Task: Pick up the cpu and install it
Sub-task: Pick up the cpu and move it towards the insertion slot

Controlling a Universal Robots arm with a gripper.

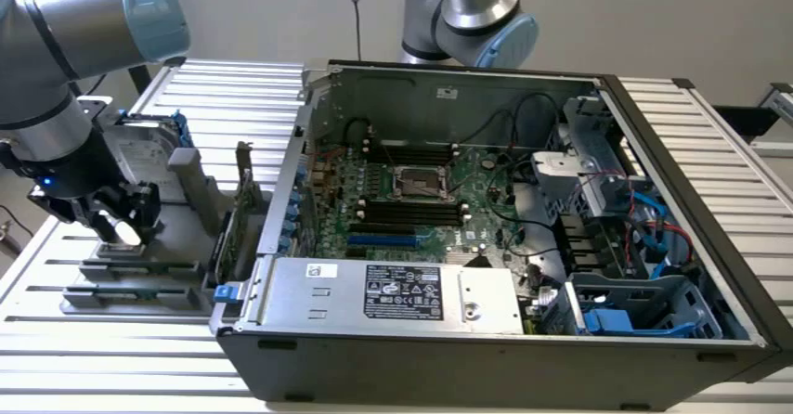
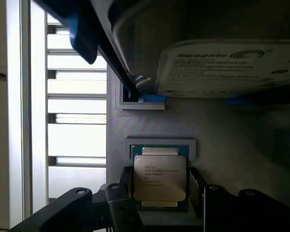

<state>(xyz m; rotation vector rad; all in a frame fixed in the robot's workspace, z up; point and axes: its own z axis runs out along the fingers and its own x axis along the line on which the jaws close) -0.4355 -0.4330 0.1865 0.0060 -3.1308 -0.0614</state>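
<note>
End effector point(image 2: 159, 193) is set fairly wide, with one of its fingers point(image 2: 122, 203) on each side of the cpu point(image 2: 160, 175). Contact with the cpu edges cannot be confirmed. The cpu is seated flat in a grey holder block point(image 2: 150, 128), just beside the hard drive point(image 2: 222, 67). That puts it near the surface point(image 1: 124, 349) edge on the exterior view's left, well apart from the socket point(image 1: 418, 184) inside the computer case point(image 1: 694, 145).

Risks, as judged:
- If contact is made unevenly, the cpu could be tilted in its pocket, then jammed or dropped.
- If the thin green board is gripped rather than the metal lid, the cpu could be let slip.
- The hard drive is close and could be clipped by the end effector.

Count: 1 cpu, 1 hard drive, 1 computer case, 1 socket, 1 end effector, 2 fingers. The number of holder blocks cannot be told.
</note>
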